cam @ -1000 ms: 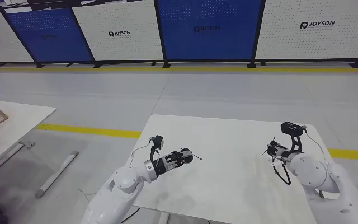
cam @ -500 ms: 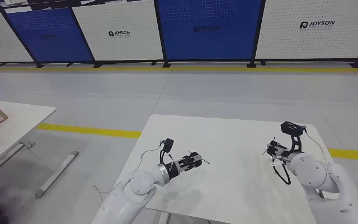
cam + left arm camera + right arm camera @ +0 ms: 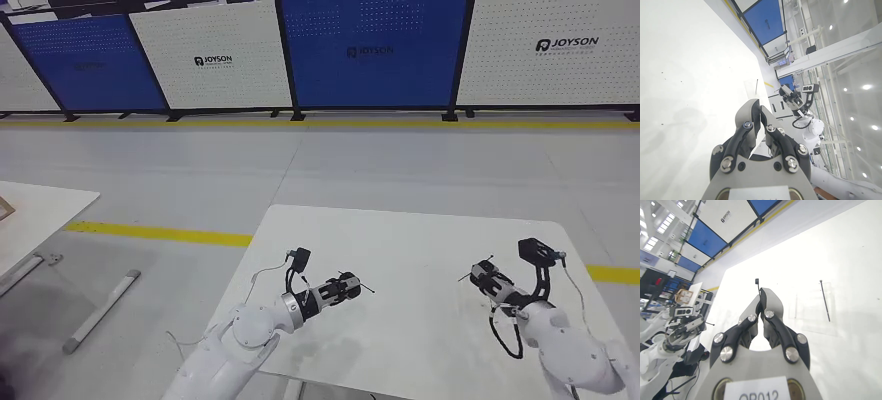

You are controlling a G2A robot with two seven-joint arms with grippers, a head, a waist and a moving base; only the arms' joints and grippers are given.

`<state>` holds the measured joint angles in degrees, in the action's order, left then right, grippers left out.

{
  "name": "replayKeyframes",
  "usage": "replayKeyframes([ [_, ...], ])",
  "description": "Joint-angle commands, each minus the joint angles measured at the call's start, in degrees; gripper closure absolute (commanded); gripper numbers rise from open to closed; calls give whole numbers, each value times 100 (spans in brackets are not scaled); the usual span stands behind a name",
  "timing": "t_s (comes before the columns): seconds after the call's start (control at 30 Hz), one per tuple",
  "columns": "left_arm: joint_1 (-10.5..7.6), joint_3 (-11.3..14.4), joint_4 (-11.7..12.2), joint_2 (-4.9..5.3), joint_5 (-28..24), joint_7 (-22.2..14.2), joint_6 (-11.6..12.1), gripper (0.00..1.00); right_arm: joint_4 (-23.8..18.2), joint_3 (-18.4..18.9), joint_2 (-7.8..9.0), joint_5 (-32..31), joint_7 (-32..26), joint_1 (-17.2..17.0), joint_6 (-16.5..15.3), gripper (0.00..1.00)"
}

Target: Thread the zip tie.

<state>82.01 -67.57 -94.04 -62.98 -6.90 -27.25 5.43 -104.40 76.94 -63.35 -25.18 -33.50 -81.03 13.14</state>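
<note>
the zip tie [image 3: 756,281], thin black plastic with a small square head, is pinched in the right gripper [image 3: 760,294]. its long axis runs across the closed fingers, with the head poking out on the side away from the table's middle. the left gripper [image 3: 759,106], well apart, is closed too, and a thin black strap [image 3: 364,287] juts from its tips toward the right arm. a loose zip tie [image 3: 825,301] lies straight and flat on a clear sheet [image 3: 810,313] on the smooth white table [image 3: 420,240]. behind are a grey floor [image 3: 400,170], a yellow line [image 3: 160,232], and blue and white perforated panels [image 3: 375,50].
</note>
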Motion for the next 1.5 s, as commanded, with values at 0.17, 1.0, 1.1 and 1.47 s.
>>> replayKeyframes([
  [0.17, 0, 0, 0, 0, 0, 0, 0, 100, 340, -199, -47, 284, 47, 92, -108, 100],
  [1.0, 0, 0, 0, 0, 0, 0, 0, 100, 1163, -906, -247, 979, 1429, -332, -1690, 100],
  [1.1, 0, 0, 0, 0, 0, 0, 0, 100, 1163, -906, -247, 979, 1429, -332, -1690, 100],
  [1.47, 0, 0, 0, 0, 0, 0, 0, 100, 1017, -791, -278, 953, 2124, -329, -1686, 100],
])
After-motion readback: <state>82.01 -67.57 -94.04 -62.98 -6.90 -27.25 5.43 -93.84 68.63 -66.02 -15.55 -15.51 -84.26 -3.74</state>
